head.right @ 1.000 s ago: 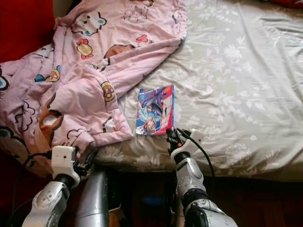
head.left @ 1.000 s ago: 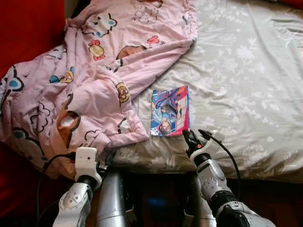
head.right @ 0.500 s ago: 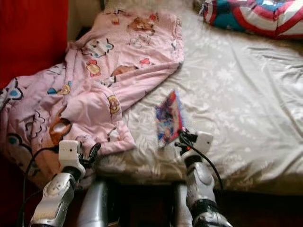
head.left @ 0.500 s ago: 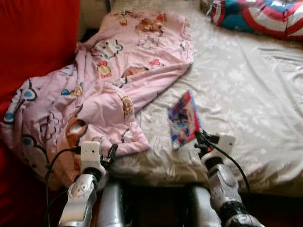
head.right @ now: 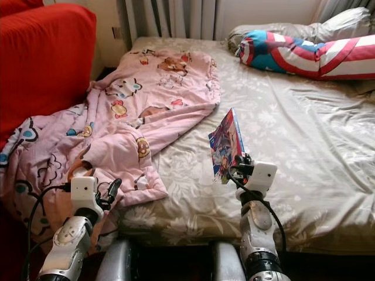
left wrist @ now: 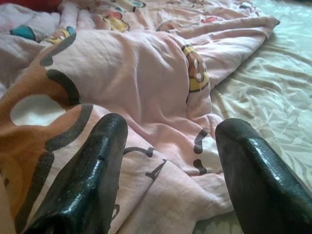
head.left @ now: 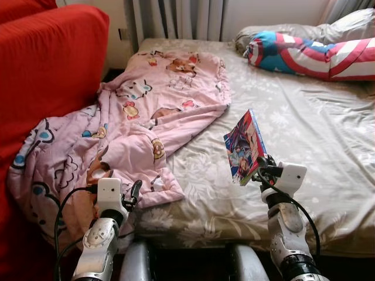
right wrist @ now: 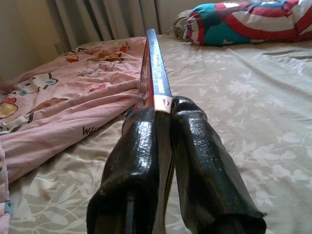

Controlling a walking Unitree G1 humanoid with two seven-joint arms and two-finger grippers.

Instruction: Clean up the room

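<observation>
a: right wrist view first. what's the right gripper [right wrist: 163, 122] doing?

b: its two black fingers [right wrist: 134, 165] are pinched flat on a thin book [head.left: 245, 146], gripping its lower edge. the book stands nearly upright above the bed [head.left: 316, 146], lifted clear of the sheet, cover facing the robot's left.

a: and where is that over the bed?

b: near the front edge, just to the right of the pink blanket [head.left: 152, 111]. the cover is bright, with cartoon art in blue, pink and red.

a: the left gripper [left wrist: 168, 141]?

b: fingers spread wide with nothing between them. it hovers low over the blanket's near corner, at the front edge of the bed.

a: what else is around?

b: the blanket, printed with cartoon animals, sprawls over the left half of the bed and droops off its side. a red sofa [head.left: 47, 58] stands beside it on the left. at the far end lies a long cushion [head.left: 310, 50] in red, white and blue stripes, with curtains [head.left: 176, 17] behind.
</observation>
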